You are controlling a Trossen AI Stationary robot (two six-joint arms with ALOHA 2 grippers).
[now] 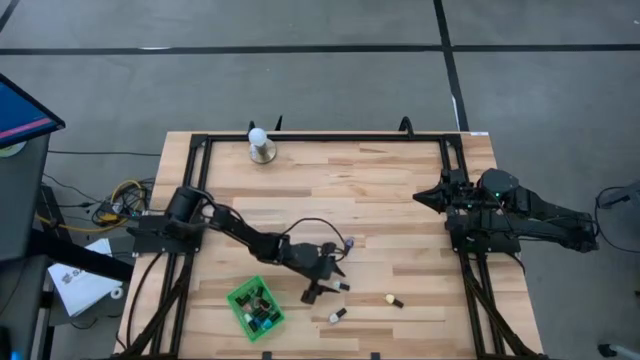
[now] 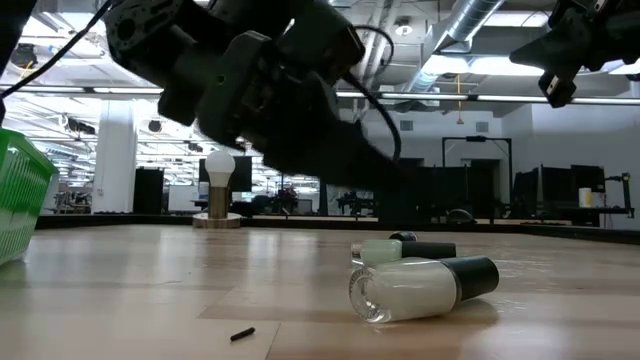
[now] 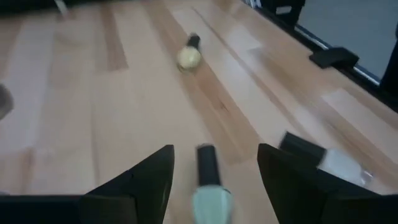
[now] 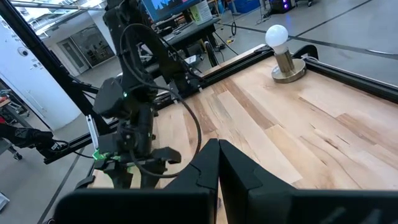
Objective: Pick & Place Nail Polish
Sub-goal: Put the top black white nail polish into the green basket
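Note:
My left gripper [image 3: 214, 180] is open, low over the table's near middle [image 1: 328, 284]. A pale green nail polish bottle [image 3: 210, 186] with a dark cap lies on its side on the wood between the two fingers, and I see a gap on either side of it. A cream bottle [image 3: 188, 56] lies farther ahead [image 1: 393, 299]. A white bottle [image 3: 333, 163] lies beside the gripper [image 1: 338, 314]; it is the nearest one in the low view [image 2: 420, 287]. A purple bottle [image 1: 349, 243] lies toward the middle of the table. My right gripper [image 1: 424, 197] is shut and empty, raised at the right.
A green basket [image 1: 238, 300] holding several bottles stands at the near left. A white ball-topped round stand [image 1: 261, 146] stands at the far edge. A black frame [image 1: 300, 137] runs round the table. A small dark scrap [image 2: 242, 334] lies on the wood.

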